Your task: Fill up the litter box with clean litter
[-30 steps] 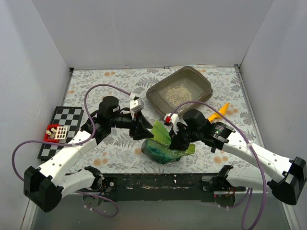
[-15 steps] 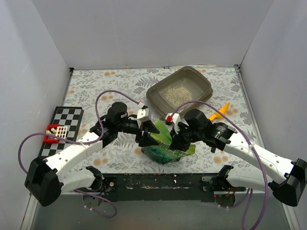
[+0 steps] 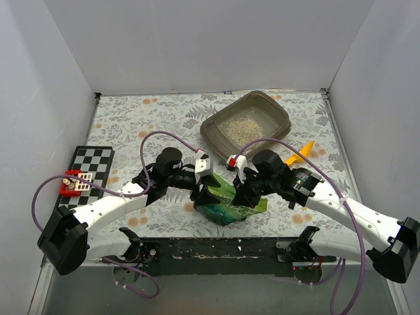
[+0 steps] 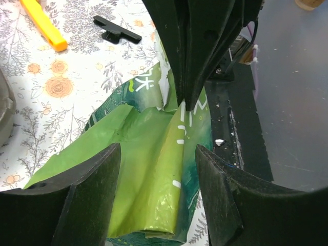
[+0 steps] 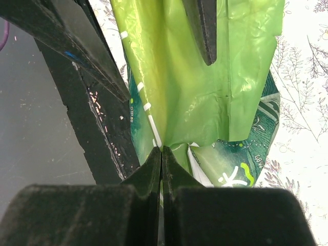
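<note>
Our right jaws pinch the green bag [image 3: 226, 200] by its lip, our left jaws stand spread around its opposite edge, and the litter box [image 3: 270, 104], holding little clean litter [image 3: 241, 125], lies beyond, nearer our right arm.

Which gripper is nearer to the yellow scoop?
Right. The right gripper pinches the green bag left of the scoop; the left gripper sits farther left, on the bag's other side.
</note>
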Robot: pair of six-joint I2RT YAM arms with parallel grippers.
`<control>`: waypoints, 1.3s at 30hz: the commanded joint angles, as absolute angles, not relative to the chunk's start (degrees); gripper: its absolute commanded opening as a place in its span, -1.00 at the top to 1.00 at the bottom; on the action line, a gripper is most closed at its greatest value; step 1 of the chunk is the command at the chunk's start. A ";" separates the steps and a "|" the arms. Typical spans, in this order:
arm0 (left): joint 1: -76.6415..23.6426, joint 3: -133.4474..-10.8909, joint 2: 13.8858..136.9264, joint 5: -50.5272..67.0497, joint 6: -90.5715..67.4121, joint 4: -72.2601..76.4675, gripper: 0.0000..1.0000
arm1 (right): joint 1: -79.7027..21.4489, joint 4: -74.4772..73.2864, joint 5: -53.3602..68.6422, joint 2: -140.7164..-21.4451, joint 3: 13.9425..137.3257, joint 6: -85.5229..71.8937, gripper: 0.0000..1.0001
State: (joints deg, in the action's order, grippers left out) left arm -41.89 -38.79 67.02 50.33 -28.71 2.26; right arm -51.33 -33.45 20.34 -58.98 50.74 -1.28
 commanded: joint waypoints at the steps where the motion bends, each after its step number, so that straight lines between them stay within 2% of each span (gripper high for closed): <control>1: -42.63 -35.60 67.85 46.41 -27.16 -0.97 -0.17 | -50.54 -35.07 21.71 -57.92 50.27 -1.06 0.97; 6: -43.42 -34.89 69.69 44.57 -26.46 -2.54 -0.13 | -49.66 -35.16 22.24 -57.57 50.54 -0.97 0.97; 8: -43.94 -34.98 70.75 42.64 -26.02 -3.51 -0.01 | -49.22 -35.16 22.32 -57.22 50.62 -1.05 0.97; 9: -44.12 -35.33 71.27 42.02 -25.75 -4.39 0.12 | -49.13 -35.24 22.41 -57.04 50.71 -0.88 0.97; 11: -44.30 -36.29 72.68 41.57 -25.31 -5.71 0.63 | -48.96 -35.42 22.59 -56.87 50.80 -0.62 0.97; 13: -44.30 -38.05 73.21 41.31 -24.87 -7.20 0.99 | -48.87 -35.51 22.41 -56.60 50.71 -0.35 0.97; 15: -44.30 -39.11 72.60 40.26 -24.87 -8.87 1.00 | -48.87 -35.59 21.89 -56.51 51.15 -0.18 0.97; 16: -44.21 -39.20 71.29 39.64 -25.13 -9.14 1.00 | -48.78 -35.51 20.67 -56.17 51.50 -0.18 0.89; 18: -44.21 -38.94 67.78 38.24 -25.75 -9.05 1.00 | -48.78 -34.63 17.07 -54.59 52.64 2.28 0.41; 20: -44.21 -38.24 64.18 36.48 -26.28 -8.70 1.00 | -48.78 -34.80 13.72 -53.53 54.31 4.12 0.08; 22: -44.21 -37.53 60.84 35.07 -27.33 -8.70 1.00 | -48.78 -36.47 13.53 -52.91 56.85 7.10 -0.06; 27: -44.21 -33.23 52.92 31.21 -30.32 -6.69 1.00 | -48.78 -40.86 18.88 -52.47 59.76 14.75 -0.25; 29: -44.12 -31.30 50.72 29.71 -31.02 -6.07 1.00 | -48.78 -40.61 21.96 -52.03 59.85 18.00 -0.56; 32: -44.12 -28.22 47.99 28.92 -33.48 -3.70 1.00 | -48.78 -40.25 24.96 -52.29 59.24 23.72 -0.62; 39: -44.12 -26.46 43.51 27.60 -34.89 -2.72 1.00 | -48.87 -36.66 25.49 -55.02 55.73 30.76 -0.63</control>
State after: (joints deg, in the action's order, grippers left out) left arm -44.42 -26.61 45.84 30.30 -33.56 -2.79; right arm -48.86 -40.23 23.33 -54.50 57.58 24.97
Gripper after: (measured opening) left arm 0.034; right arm 0.817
